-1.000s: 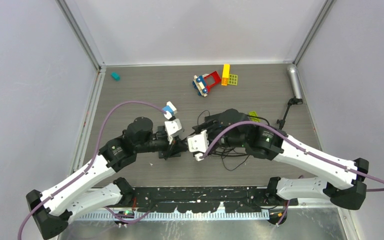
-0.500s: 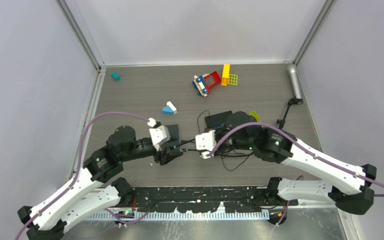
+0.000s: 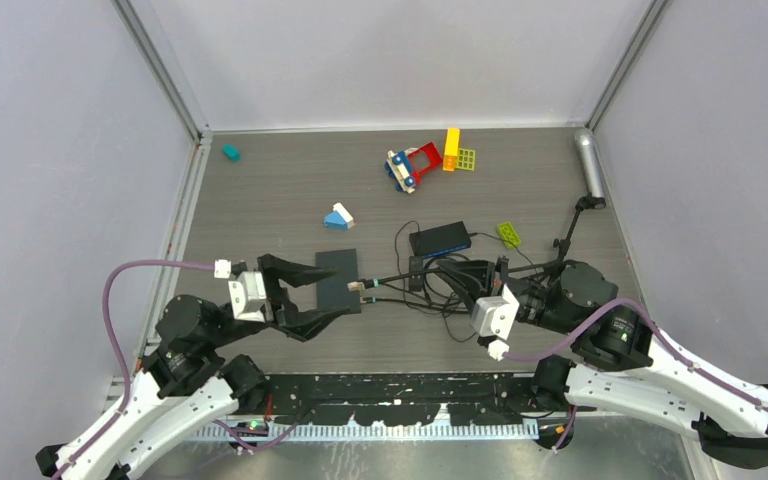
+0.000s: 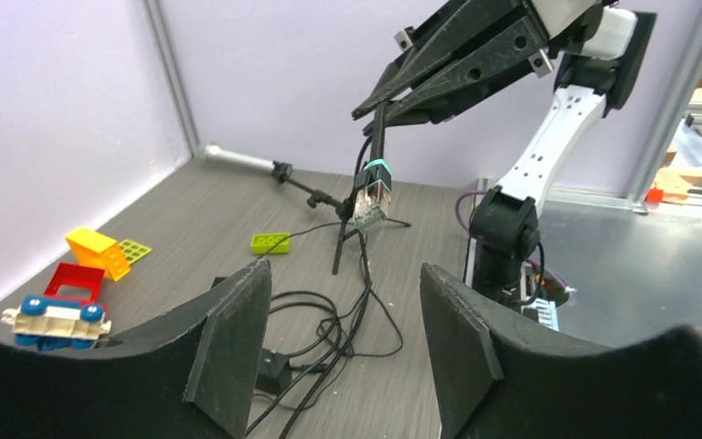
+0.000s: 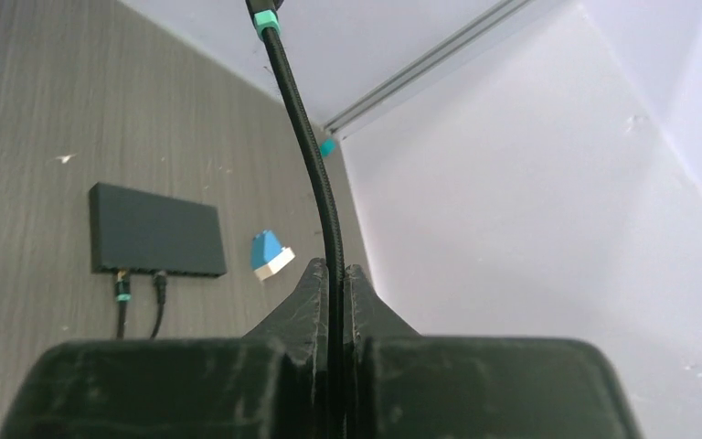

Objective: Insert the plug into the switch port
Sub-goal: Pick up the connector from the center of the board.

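The right gripper (image 5: 333, 274) pinches tight on the braided cable (image 5: 311, 155). Its teal-banded plug (image 4: 371, 196) dangles in mid-air, well apart from the black switch (image 5: 155, 229). The left gripper (image 4: 345, 270) has its fingers spread, holding nothing. Any print on the switch is too small to read.

Robot lab cell: plain panel walls (image 3: 390, 60), aluminium framing (image 3: 160, 70), tabletop (image 3: 260, 190).

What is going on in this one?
The right gripper is shut on a black braided cable well back from its teal-banded network plug, holding the plug in the air. The left gripper stands open and empty, facing that plug. The black switch lies flat on the table with two cables in its ports; the held plug is not yet in one.
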Available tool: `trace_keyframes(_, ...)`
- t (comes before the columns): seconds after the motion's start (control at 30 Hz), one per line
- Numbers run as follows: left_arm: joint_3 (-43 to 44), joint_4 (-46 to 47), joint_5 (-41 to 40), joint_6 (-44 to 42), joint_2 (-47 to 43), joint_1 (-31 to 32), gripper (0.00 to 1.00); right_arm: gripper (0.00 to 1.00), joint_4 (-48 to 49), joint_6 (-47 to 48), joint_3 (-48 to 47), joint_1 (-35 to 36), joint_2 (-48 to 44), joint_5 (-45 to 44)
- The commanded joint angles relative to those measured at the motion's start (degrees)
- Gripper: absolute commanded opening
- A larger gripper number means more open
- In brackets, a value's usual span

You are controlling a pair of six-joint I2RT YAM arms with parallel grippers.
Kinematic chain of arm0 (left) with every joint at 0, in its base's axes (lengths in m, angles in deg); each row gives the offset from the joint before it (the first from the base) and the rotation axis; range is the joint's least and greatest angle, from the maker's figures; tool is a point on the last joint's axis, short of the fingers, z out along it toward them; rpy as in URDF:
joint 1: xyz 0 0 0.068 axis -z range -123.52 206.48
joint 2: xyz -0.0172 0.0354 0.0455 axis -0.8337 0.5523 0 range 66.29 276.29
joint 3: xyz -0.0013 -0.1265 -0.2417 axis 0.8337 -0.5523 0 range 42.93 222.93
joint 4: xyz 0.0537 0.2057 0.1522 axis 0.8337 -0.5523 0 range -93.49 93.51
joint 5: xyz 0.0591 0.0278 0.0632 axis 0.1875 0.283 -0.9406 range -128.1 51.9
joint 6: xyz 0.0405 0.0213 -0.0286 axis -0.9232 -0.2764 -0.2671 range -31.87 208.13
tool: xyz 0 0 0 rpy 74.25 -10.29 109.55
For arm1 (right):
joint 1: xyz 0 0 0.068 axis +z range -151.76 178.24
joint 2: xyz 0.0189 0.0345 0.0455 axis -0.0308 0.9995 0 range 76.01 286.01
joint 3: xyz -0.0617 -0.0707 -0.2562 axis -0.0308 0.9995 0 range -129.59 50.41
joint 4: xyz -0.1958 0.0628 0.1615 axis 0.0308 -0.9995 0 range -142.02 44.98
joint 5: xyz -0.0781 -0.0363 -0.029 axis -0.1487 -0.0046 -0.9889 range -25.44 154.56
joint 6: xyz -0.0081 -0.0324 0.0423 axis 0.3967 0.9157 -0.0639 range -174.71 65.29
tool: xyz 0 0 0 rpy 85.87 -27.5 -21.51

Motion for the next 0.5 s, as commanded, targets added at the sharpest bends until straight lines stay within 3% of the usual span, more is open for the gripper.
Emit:
trace_keyframes(0.0, -0.3, 8.8, 2.9, 3.9, 0.4, 0.2, 0.61, 0.0, 8.4, 2.7, -0.7, -0.2, -0.5, 2.3)
trace_keyframes(0.47, 0.5, 17.5, 4.6, 7.3, 5.1, 0.2, 0.6, 0.01, 10.2, 4.1, 0.2, -0.2, -0.1, 2.0)
